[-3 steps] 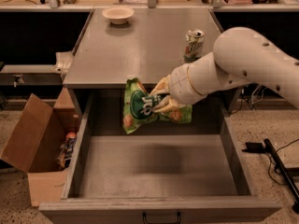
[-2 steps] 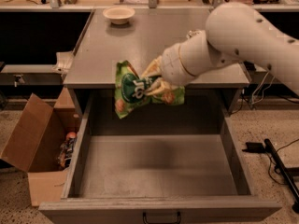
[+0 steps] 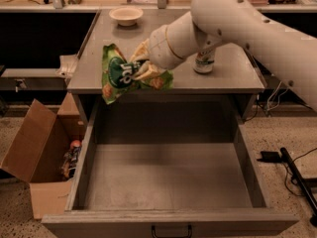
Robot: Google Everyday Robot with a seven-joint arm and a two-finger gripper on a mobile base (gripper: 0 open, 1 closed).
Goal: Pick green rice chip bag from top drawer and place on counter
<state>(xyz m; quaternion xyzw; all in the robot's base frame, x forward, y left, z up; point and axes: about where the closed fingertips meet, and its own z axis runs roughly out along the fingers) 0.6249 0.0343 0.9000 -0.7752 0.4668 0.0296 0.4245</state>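
Observation:
My gripper (image 3: 137,67) is shut on the green rice chip bag (image 3: 118,73), a crinkled light-green bag with a dark green circle. It holds the bag in the air over the front edge of the counter (image 3: 148,38), at its left side. The bag hangs partly past the counter's front edge. The top drawer (image 3: 168,182) stands pulled wide open below, its grey bottom bare, with a small dark handle (image 3: 171,230) on its front. My white arm (image 3: 237,14) reaches in from the upper right.
A green-and-white soda can (image 3: 204,61) stands on the counter's right side, half behind my arm. A pale bowl (image 3: 126,15) sits at the counter's back left. An open cardboard box (image 3: 39,157) stands on the floor to the left. Cables (image 3: 292,167) lie on the floor right.
My gripper has lifted the bag up out of the drawer and moved it left and back, to the level of the counter's front edge.

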